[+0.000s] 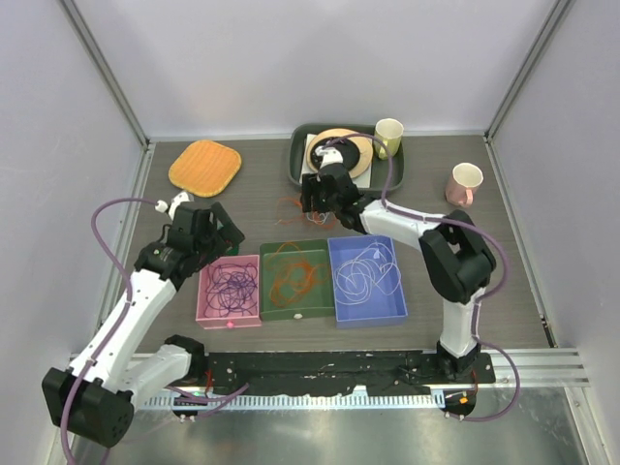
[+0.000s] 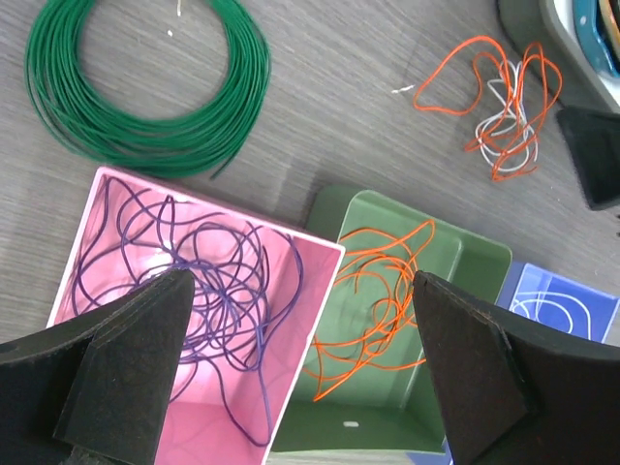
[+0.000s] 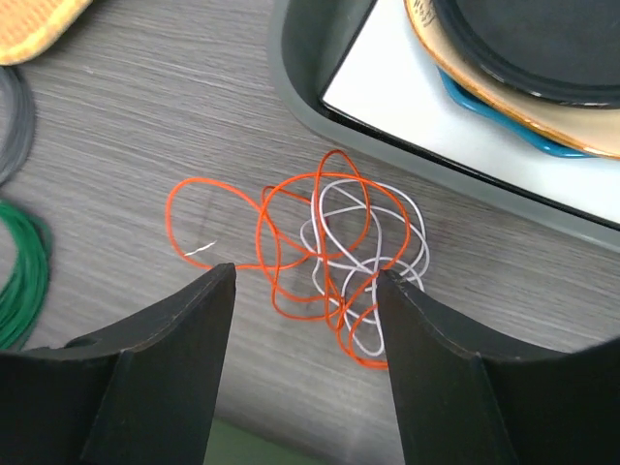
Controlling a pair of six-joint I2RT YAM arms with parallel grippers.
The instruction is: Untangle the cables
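A tangle of orange and white cables [image 3: 334,254] lies on the table beside the grey tray; it also shows in the left wrist view as the tangle [image 2: 504,107]. My right gripper [image 3: 305,274] hovers right over it, open, with nothing in its grasp; from above that gripper [image 1: 315,199] sits in front of the tray. Purple cables [image 2: 203,281] fill the pink bin [image 1: 230,322], orange cables [image 2: 378,291] lie in the green bin [image 1: 297,312], and white cables [image 1: 366,276] lie in the blue bin [image 1: 373,316]. My left gripper [image 2: 302,281] hangs wide open above the pink and green bins, empty.
A thick green coil [image 2: 145,97] lies on the table behind the pink bin. The grey tray [image 3: 310,58] holds stacked plates. An orange woven mat [image 1: 204,167] sits at the back left. A yellow cup [image 1: 388,136] and a pink cup [image 1: 465,182] stand at the back right.
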